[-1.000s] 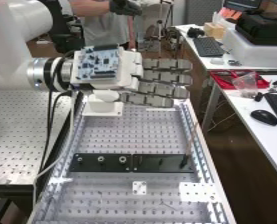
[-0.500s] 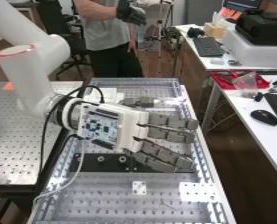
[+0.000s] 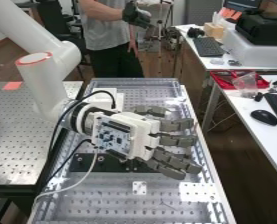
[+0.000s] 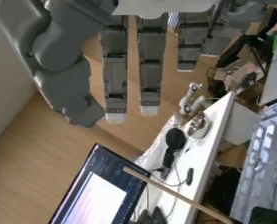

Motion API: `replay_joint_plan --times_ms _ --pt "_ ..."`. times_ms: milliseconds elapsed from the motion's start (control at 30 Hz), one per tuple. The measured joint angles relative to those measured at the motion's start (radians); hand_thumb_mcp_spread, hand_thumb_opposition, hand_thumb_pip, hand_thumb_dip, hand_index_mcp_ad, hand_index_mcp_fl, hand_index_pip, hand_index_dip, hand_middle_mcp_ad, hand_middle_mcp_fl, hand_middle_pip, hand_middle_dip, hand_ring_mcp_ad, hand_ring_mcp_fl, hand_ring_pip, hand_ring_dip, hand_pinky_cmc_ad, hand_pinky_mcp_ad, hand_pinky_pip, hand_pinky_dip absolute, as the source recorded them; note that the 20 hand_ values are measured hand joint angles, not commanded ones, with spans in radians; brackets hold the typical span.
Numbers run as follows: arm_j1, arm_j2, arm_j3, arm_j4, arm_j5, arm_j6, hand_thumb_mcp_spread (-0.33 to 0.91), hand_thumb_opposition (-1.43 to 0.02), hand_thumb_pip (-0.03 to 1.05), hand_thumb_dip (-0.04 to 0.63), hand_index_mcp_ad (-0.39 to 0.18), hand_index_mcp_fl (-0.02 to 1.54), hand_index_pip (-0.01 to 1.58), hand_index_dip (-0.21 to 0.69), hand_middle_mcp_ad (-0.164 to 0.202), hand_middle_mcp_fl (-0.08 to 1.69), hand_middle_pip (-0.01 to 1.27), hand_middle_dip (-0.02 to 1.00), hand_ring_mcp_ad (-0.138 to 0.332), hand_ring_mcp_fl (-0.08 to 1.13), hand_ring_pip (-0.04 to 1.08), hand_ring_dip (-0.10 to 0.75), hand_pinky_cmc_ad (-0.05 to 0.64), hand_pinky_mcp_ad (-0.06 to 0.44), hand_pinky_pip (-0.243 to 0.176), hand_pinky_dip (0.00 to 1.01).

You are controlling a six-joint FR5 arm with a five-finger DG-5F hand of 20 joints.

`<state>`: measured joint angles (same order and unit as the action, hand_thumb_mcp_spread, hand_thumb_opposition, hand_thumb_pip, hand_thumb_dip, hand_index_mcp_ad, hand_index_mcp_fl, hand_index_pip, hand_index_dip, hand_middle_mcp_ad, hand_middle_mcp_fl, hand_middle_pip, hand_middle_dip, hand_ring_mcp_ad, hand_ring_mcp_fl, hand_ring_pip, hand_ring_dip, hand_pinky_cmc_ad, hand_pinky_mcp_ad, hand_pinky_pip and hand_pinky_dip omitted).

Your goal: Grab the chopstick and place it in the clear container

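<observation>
Grasp and placing both remain, I judge: in the high view the hand (image 3: 143, 132) points its spread, empty fingers (image 3: 177, 140) towards three o'clock; the chopstick (image 4: 178, 196) sits apart from them, ungrasped.

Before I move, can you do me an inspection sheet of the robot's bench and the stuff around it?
Surface: perforated metal bench top, with a black strip across it.
Job's things: chopstick slanting; can't tell which thing is the clear container.
Clutter: mouse, keyboard and red tray on side desks.
Hand: the hand is over the bench, fingers open, holding nothing.
Cables: black cable and white cable droop beside the arm.
Surroundings: monitor nearby.
</observation>
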<state>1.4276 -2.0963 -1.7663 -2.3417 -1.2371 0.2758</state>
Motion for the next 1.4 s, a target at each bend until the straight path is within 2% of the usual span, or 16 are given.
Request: replay_joint_plan --times_ms 167,267,433,900,1000,1100,1133,1300,1400 --pt "0.005 -0.041 0.045 -0.023 0.003 0.067 0.41 -0.78 0.78 0.307 -0.087 0.38 0.88 0.010 0.077 0.50 0.39 0.51 0.180 0.15 0.09 0.201 0.141 0.133 -0.140 0.22" --pt "0.009 -0.058 0.060 -0.033 0.003 0.093 0.41 -0.78 0.78 0.307 -0.087 0.31 0.88 0.010 0.077 0.52 0.42 0.51 0.183 0.16 0.09 0.218 0.145 0.133 -0.140 0.22" --pt "0.017 -0.079 0.076 -0.041 0.013 0.122 0.41 -0.78 0.78 0.312 -0.087 0.28 0.88 0.010 0.077 0.54 0.46 0.51 0.180 0.20 0.08 0.218 0.148 0.133 -0.138 0.22" --pt "0.036 -0.107 0.100 -0.029 0.070 0.144 0.46 -0.79 0.74 0.314 -0.087 0.26 1.09 0.012 0.075 0.54 0.51 0.54 0.183 0.23 0.07 0.253 0.150 0.133 -0.122 0.18" --pt "0.038 -0.115 0.109 -0.027 0.077 0.146 0.47 -0.79 0.69 0.311 -0.087 0.25 1.14 0.012 0.075 0.54 0.52 0.54 0.175 0.23 0.07 0.251 0.148 0.136 -0.110 0.18" --pt "0.040 -0.123 0.118 -0.020 0.080 0.143 0.48 -0.79 0.68 0.311 -0.087 0.27 1.15 0.012 0.077 0.54 0.53 0.55 0.164 0.25 0.08 0.265 0.143 0.133 -0.108 0.18" --pt "0.040 -0.124 0.120 -0.018 0.080 0.139 0.49 -0.79 0.68 0.311 -0.087 0.28 1.16 0.012 0.077 0.54 0.53 0.56 0.164 0.25 0.08 0.278 0.164 0.136 -0.106 0.18" --pt "0.045 -0.124 0.122 -0.004 0.075 0.108 0.49 -0.79 0.68 0.311 -0.089 0.34 1.15 0.012 0.077 0.56 0.54 0.56 0.150 0.26 0.07 0.284 0.175 0.133 -0.106 0.18" --pt "0.048 -0.124 0.122 0.005 0.078 0.101 0.48 -0.79 0.68 0.309 -0.089 0.40 1.03 0.012 0.077 0.56 0.54 0.56 0.147 0.26 0.07 0.284 0.180 0.136 -0.099 0.18"
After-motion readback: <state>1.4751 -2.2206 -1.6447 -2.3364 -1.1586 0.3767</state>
